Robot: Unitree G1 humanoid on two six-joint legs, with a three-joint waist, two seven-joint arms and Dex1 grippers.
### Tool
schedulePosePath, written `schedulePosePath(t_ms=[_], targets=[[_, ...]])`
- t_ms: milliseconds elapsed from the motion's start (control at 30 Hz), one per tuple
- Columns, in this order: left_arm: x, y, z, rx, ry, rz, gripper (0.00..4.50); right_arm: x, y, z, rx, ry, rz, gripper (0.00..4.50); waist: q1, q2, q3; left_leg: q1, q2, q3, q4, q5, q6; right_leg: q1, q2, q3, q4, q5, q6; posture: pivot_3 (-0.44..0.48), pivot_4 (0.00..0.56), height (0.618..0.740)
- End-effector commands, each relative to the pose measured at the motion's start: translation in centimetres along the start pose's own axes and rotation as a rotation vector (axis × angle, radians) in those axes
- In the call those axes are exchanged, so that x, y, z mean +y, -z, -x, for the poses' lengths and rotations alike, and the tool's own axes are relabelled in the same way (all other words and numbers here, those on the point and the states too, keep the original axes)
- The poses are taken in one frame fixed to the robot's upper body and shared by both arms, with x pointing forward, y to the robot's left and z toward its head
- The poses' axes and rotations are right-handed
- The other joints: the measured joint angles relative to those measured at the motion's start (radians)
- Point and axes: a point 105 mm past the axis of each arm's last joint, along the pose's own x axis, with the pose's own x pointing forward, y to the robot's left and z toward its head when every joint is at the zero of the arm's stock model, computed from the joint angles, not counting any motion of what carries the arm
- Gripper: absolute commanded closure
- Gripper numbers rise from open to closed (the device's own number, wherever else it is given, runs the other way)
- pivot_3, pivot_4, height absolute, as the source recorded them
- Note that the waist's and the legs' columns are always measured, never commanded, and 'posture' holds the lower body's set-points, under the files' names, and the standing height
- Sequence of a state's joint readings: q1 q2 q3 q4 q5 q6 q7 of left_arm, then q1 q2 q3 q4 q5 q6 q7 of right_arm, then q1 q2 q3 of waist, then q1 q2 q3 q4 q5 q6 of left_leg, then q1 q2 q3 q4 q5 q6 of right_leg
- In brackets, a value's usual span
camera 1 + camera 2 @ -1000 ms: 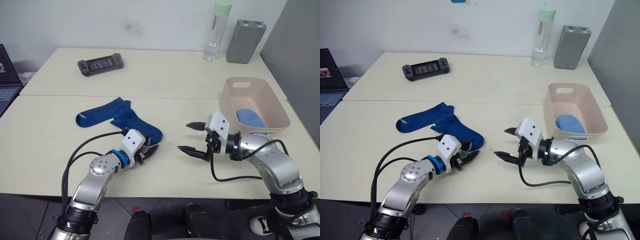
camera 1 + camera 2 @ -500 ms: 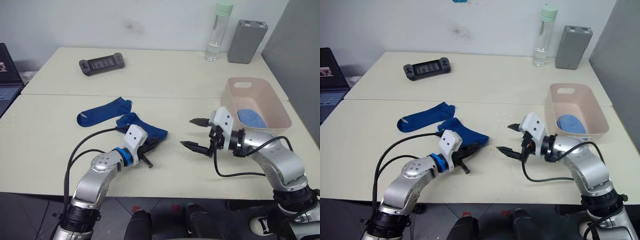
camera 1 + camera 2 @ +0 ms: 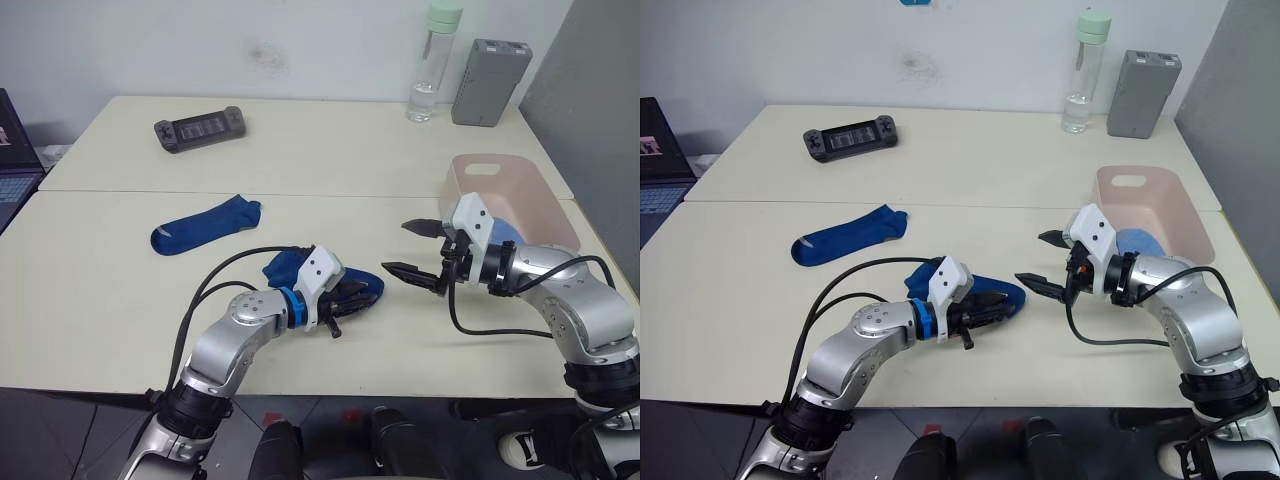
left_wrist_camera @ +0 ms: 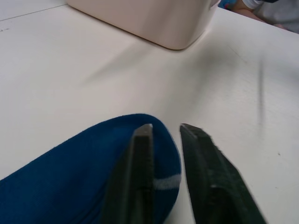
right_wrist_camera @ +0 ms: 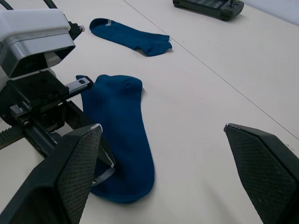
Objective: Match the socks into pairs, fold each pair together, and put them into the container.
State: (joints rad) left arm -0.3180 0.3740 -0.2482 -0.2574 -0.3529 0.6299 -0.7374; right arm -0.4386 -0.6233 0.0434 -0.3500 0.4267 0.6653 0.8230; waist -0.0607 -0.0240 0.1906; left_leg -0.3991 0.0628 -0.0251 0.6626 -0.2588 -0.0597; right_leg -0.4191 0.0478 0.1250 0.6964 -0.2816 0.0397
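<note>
Left eye view shows the left gripper (image 3: 352, 297) pinching one navy sock (image 3: 300, 272) near its toe, the fabric trailing back along the table (image 3: 100, 290) on the side of the gripper away from the pink container (image 3: 520, 195); the left wrist view confirms one finger on top of the cloth with the jaws narrowed onto its edge. The right gripper (image 3: 420, 250) hangs between that sock and the container with its fingers spread wide and nothing in them. The second navy sock (image 3: 205, 224) lies flat, well apart, farther from the container than the held one, and a light blue sock (image 3: 506, 233) rests inside the container. To do this step well, the held sock probably wants laying straight alongside its mate, heel to heel, before any fold, so the grip should stay on the toe end and the drag kept low to avoid bunching. Compared with a second ago, the two navy socks no longer overlap: the gripped one has been pulled toward the container and the left arm has reached forward, while the right gripper has shifted closer to the container
</note>
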Motion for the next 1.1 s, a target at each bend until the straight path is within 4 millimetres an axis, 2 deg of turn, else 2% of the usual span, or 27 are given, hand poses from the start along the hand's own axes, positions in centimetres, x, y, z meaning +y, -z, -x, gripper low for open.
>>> schedulePosePath(t_ms=[33,100,233,367,467,567,733,833,1100], targets=[[1.0,-2.8,3.7,-0.081,-0.044,-0.014,1.97,-0.1,-0.2,0.6,-0.048,0.033,-0.068,0.00,0.000,0.000,0.000,0.000,0.000,0.000,0.000,0.000,0.000,0.000,0.000,0.000,0.000,0.000,0.000,0.000,0.150,0.740],[1.9,-3.5,5.4,-0.089,-0.089,-0.026,1.35,0.0,0.3,0.6,-0.040,0.049,-0.111,0.00,-0.001,0.000,0.000,0.000,0.001,0.000,0.000,0.000,0.000,-0.001,0.000,0.000,0.000,0.000,0.000,0.000,0.150,0.740],[6.4,-4.4,9.9,-0.091,-0.351,-0.107,0.10,0.3,2.4,0.1,0.039,0.091,-0.211,0.00,0.001,0.000,0.000,0.000,0.001,0.000,0.000,0.000,0.000,0.000,0.000,0.000,0.000,0.000,0.000,0.000,0.150,0.740],[9.3,-3.3,12.4,-0.034,-0.499,-0.153,0.10,0.9,3.6,-0.5,0.103,0.099,-0.271,0.00,0.001,0.000,0.000,0.000,0.001,0.000,0.000,0.000,0.000,-0.001,0.000,0.000,0.000,0.000,0.000,0.000,0.150,0.740],[11.0,-1.6,13.4,0.018,-0.538,-0.152,0.10,1.8,4.9,-1.3,0.155,0.098,-0.360,0.00,0.001,0.000,0.000,0.000,0.001,0.000,0.000,0.000,0.000,-0.001,0.000,0.000,0.000,0.000,0.000,0.000,0.150,0.740],[11.6,-0.2,12.5,0.033,-0.495,-0.117,0.10,2.2,6.1,-2.0,0.194,0.105,-0.410,0.00,0.001,0.000,0.000,0.000,0.001,0.000,-0.001,0.000,0.000,-0.001,0.000,0.000,0.000,0.000,0.000,0.000,0.150,0.740],[12.3,1.1,11.4,0.038,-0.457,-0.085,0.10,3.0,6.7,-2.8,0.212,0.096,-0.477,0.00,0.007,0.000,0.000,-0.002,0.001,0.000,-0.001,0.000,0.000,-0.001,0.000,-0.001,-0.001,0.000,0.000,0.000,0.150,0.740],[12.8,2.0,11.5,0.051,-0.464,-0.054,0.06,3.3,6.8,-3.3,0.211,0.084,-0.481,0.50,0.004,0.000,0.000,-0.001,0.001,0.000,-0.001,0.000,0.000,-0.002,0.000,-0.001,-0.001,0.000,0.000,0.000,0.150,0.740],[11.7,2.1,11.3,0.051,-0.380,-0.028,2.49,3.1,6.5,-3.8,0.190,0.075,-0.475,3.30,-0.001,0.000,0.000,-0.001,0.001,0.000,-0.001,0.000,0.000,-0.002,0.000,-0.001,-0.001,0.000,0.000,0.000,0.150,0.740]])
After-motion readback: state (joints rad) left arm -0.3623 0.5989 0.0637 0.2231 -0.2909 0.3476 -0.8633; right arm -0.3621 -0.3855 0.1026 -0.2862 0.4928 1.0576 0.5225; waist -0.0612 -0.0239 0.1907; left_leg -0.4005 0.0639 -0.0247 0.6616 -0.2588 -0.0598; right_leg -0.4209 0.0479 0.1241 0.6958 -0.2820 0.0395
